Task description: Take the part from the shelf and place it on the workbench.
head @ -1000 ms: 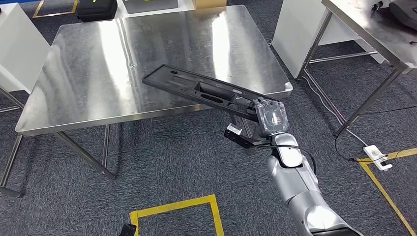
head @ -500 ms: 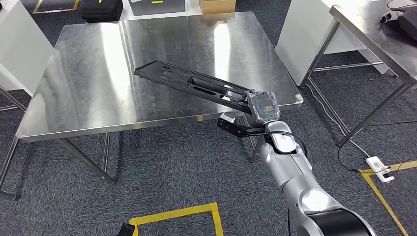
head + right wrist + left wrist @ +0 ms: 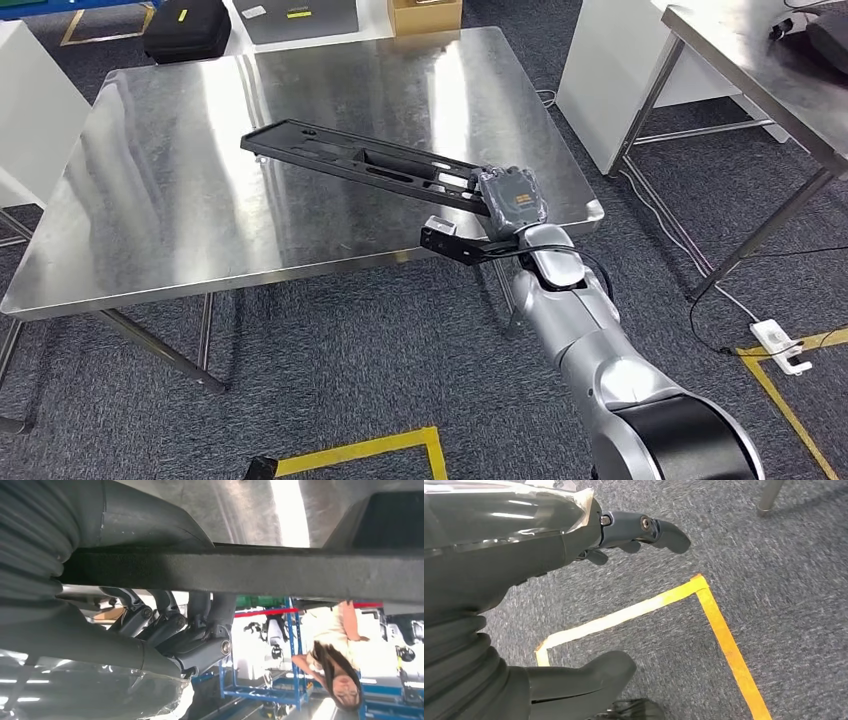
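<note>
No writing on anything here is sharp enough for me to read; the yellow tags on the black case (image 3: 190,28) and the grey box (image 3: 298,18) past the far edge of the workbench (image 3: 180,200) are just blurs. My left hand (image 3: 574,605) hangs over grey carpet (image 3: 330,350) crossed by yellow floor tape (image 3: 719,630), thumb and fingers apart, nothing in it. The workbench is bare brushed steel, streaked with bright reflections, on slanted metal legs. The part (image 3: 350,160), a long black slotted plastic panel, stretches over the benchtop from its middle toward the near right corner; whether it touches the steel I cannot tell. My right hand (image 3: 512,200) clamps its near end at that corner, thumb on one face, fingers (image 3: 200,640) on the other. A cardboard box (image 3: 425,14) sits beyond the bench, a second steel table (image 3: 760,80) stands right, and a white power strip (image 3: 775,333) lies on the carpet. A person (image 3: 335,655) stands by blue racks (image 3: 280,680) in my right wrist view.
</note>
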Robot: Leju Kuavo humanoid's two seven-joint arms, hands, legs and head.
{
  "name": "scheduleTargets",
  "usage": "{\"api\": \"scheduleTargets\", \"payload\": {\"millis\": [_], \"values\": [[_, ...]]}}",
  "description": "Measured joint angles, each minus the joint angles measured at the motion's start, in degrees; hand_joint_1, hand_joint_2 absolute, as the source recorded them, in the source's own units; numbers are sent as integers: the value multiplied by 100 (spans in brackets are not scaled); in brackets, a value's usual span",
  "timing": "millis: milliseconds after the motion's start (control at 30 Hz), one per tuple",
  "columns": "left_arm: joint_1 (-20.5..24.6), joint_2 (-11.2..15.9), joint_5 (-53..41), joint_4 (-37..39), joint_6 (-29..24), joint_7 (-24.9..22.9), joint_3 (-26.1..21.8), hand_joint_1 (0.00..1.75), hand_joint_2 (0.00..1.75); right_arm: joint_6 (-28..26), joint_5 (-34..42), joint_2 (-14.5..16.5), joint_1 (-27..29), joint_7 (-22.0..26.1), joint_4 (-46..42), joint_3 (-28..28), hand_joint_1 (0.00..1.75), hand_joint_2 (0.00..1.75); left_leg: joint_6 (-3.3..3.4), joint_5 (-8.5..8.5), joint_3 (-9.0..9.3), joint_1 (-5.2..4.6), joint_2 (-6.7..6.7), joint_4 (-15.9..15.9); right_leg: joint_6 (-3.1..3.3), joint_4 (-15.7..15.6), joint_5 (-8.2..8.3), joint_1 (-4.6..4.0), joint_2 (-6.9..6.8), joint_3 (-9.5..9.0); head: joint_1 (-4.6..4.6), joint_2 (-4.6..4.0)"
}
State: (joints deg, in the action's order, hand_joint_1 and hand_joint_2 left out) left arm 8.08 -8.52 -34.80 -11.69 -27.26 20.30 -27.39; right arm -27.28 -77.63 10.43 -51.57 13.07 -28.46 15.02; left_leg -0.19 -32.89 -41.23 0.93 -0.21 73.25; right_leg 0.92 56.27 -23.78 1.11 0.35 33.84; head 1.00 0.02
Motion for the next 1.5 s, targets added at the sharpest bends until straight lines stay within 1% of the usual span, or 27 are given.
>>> {"api": "scheduleTargets", "payload": {"millis": [33,100,133,167,233,333,400,467,500,533,567,600,667,733,867,900,967,1000,1033,1067,1100,1133,1200,1233,1367,1433,1500], "values": [[-4,1,1,0,0,-1,-1,0,175,0,-2,3,0,3,19,1,175,175,-1,211,-26,9,3,-138,-10,0,-35,-1,5,-45,-1,0],[-7,4,1,1,-1,-1,-2,0,175,0,-3,16,-5,27,44,2,175,175,34,780,201,20,6,-880,-42,-4,-111,-2,13,-148,0,0],[-6,8,1,2,-2,1,-2,0,175,6,-1,28,-19,51,55,2,175,175,63,963,345,6,8,-1237,-65,-6,-144,-20,17,-180,-3,0],[-3,10,-1,3,-2,3,-1,0,175,35,1,45,-39,83,65,4,175,175,98,1037,454,-12,12,-1477,-92,-8,-170,-31,22,-192,-3,0],[-2,16,-2,4,-2,12,-2,0,175,137,-2,87,-82,135,91,23,175,175,162,981,531,-55,20,-1613,-153,-19,-201,-52,27,-187,-5,0],[-3,8,-22,1,1,26,-5,0,175,254,0,176,-119,214,127,86,175,175,264,964,650,-37,23,-1717,-230,145,-292,-59,8,-97,-20,0],[8,-4,-54,0,10,25,-6,0,175,273,14,212,-126,280,167,121,175,175,330,936,737,-36,18,-1763,-218,779,-480,-53,-6,252,-40,0],[12,-8,-76,1,19,12,-6,0,175,273,19,228,-102,323,220,155,175,175,366,875,792,-43,-5,-1758,-215,1540,-646,-52,-6,748,-53,0],[8,-9,-83,1,19,4,-6,0,175,268,19,227,-80,343,245,168,175,175,367,836,826,-46,-23,-1751,-241,1696,-622,-53,-6,905,-59,0],[3,-9,-92,2,20,-2,-7,0,175,262,17,227,-58,368,268,183,175,175,360,793,866,-46,-43,-1737,-283,1618,-504,-53,-6,944,-66,0],[0,-11,-103,2,20,-6,-7,0,175,255,12,229,-38,401,286,202,175,175,346,741,915,-46,-58,-1720,-330,1312,-305,-53,-8,861,-73,0],[-2,-15,-113,2,20,-9,-8,0,175,247,7,237,-21,441,299,227,175,175,326,680,964,-47,-67,-1699,-367,856,-65,-53,-18,695,-81,0],[4,-25,-124,2,20,-15,-8,0,175,225,-1,283,-1,522,316,295,175,175,268,560,1033,-72,-62,-1658,-344,173,223,-65,-30,379,-85,0],[10,-30,-128,2,19,-21,-8,0,175,205,3,340,14,582,331,351,175,175,218,496,1058,-90,-52,-1643,-260,35,238,-76,-29,281,-79,0],[11,-33,-128,2,16,-24,-8,0,175,201,5,382,28,614,340,384,175,175,192,479,1072,-77,-45,-1651,-215,41,217,-82,-23,288,-73,0],[12,-34,-128,1,9,-25,-9,0,175,201,7,422,32,639,345,419,175,175,152,392,1006,-61,-33,-1503,-163,31,186,-65,-11,253,-54,0],[6,-38,-126,-2,-5,-22,-17,0,175,181,30,529,52,710,373,513,175,175,38,70,452,-15,-9,-617,-34,12,84,-36,14,142,-20,0],[1,-38,-124,-3,-11,-20,-21,0,175,169,43,575,67,738,387,554,175,175,-9,-21,140,8,1,-181,13,2,27,-17,25,69,0,0],[-7,-38,-122,-3,-13,-18,-25,0,175,158,53,593,83,751,403,574,175,175,-26,19,-87,21,3,47,20,3,-15,-21,29,21,1,0],[-13,-37,-122,-2,-14,-18,-26,0,175,156,53,594,98,752,411,585,175,175,-26,193,-106,29,5,-65,11,3,-46,-21,32,-21,0,0],[-15,-37,-124,-2,-15,-17,-26,0,175,155,51,597,107,752,419,597,175,175,-20,435,-34,33,7,-335,1,3,-80,-21,35,-72,1,0],[-16,-36,-126,-2,-16,-17,-26,0,175,155,50,601,110,747,424,609,175,175,-8,700,97,36,9,-701,-12,3,-114,-21,36,-125,1,0],[-11,-32,-132,-1,-17,-18,-27,0,175,144,57,610,97,728,431,633,175,175,34,999,381,13,11,-1344,-60,-1,-184,-50,41,-203,-3,0],[-6,-31,-136,-1,-17,-18,-27,0,175,136,68,613,86,716,433,641,175,175,63,1029,473,-4,13,-1518,-90,-2,-209,-64,43,-215,-2,0],[-3,-35,-140,-1,-32,111,-34,0,175,125,97,604,71,682,439,658,175,175,199,972,578,-27,9,-1641,-201,47,-288,-79,23,-173,-27,0],[6,-49,-157,-2,-122,289,-41,0,175,126,96,589,64,661,447,675,175,175,215,965,634,-47,-2,-1671,-263,158,-201,-98,11,-136,-54,0],[18,-72,-225,-2,-295,428,-47,0,175,126,99,567,58,634,463,694,175,175,203,932,633,-121,-25,-1627,-269,115,-156,-110,9,-199,-72,0]]}}
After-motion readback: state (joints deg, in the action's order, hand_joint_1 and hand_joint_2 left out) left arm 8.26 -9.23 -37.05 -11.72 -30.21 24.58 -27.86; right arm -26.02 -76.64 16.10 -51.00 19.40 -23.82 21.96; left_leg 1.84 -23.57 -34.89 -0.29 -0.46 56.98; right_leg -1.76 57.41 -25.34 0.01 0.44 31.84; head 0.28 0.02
